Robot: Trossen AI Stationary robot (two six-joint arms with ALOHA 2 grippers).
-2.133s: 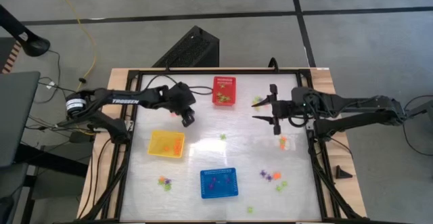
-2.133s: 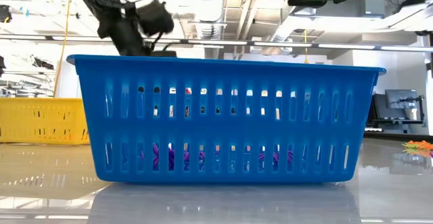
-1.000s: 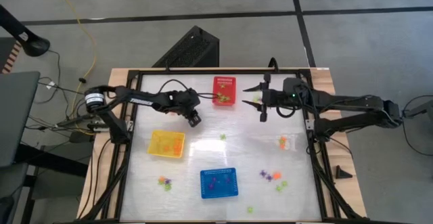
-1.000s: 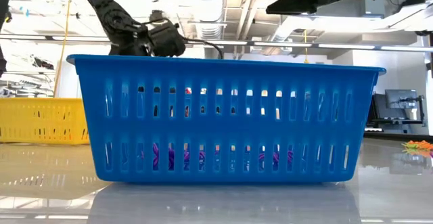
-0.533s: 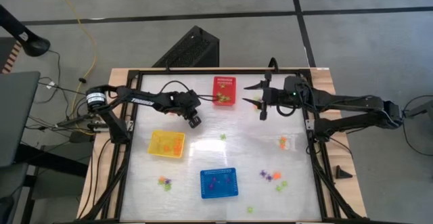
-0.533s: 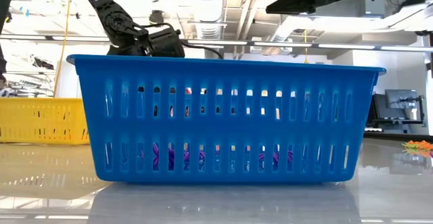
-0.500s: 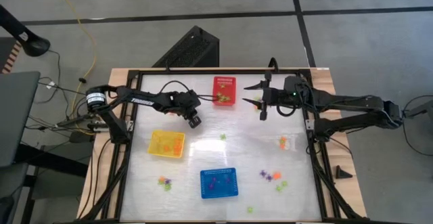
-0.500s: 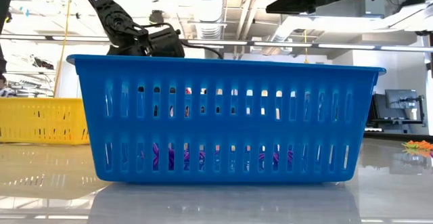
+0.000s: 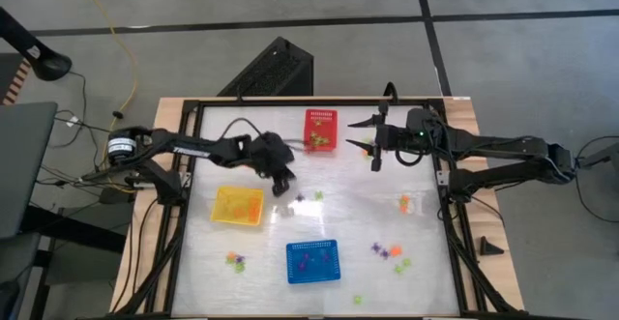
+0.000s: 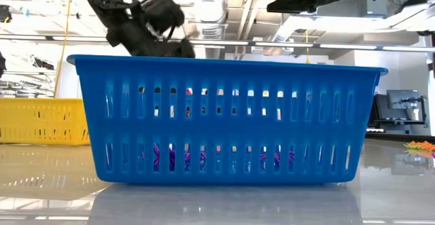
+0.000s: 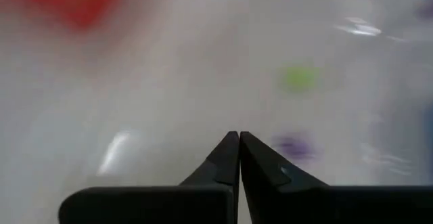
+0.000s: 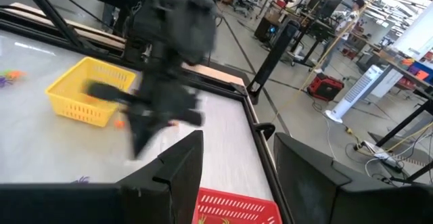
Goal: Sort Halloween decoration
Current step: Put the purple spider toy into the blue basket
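Note:
The Halloween decoration lies scattered on the white table: a purple trinket (image 9: 299, 198) and a green one (image 9: 318, 195) mid-table, an orange one (image 9: 403, 203) on the right, and clusters (image 9: 387, 253) (image 9: 233, 259) near the front. My left gripper (image 9: 282, 183) hovers beside the yellow basket's far right corner, fingers shut (image 11: 238, 136) on nothing. The purple trinket (image 11: 294, 146) and the green one (image 11: 298, 77) lie ahead of it. My right gripper (image 9: 366, 143) is open, just right of the red basket (image 9: 321, 130), over a green trinket (image 9: 368, 144).
The yellow basket (image 9: 238, 205) stands left of centre and the blue basket (image 9: 312, 261) at the near middle, filling the low view (image 10: 224, 116). The red basket (image 12: 237, 207) sits at the far edge. A black frame (image 9: 193, 204) borders the table. A person (image 12: 352, 11) stands far off.
My left gripper has swung from near the red basket toward the table's middle and near edge, tipping as it went. A purple trinket now shows on the table just right of it, where none showed before.

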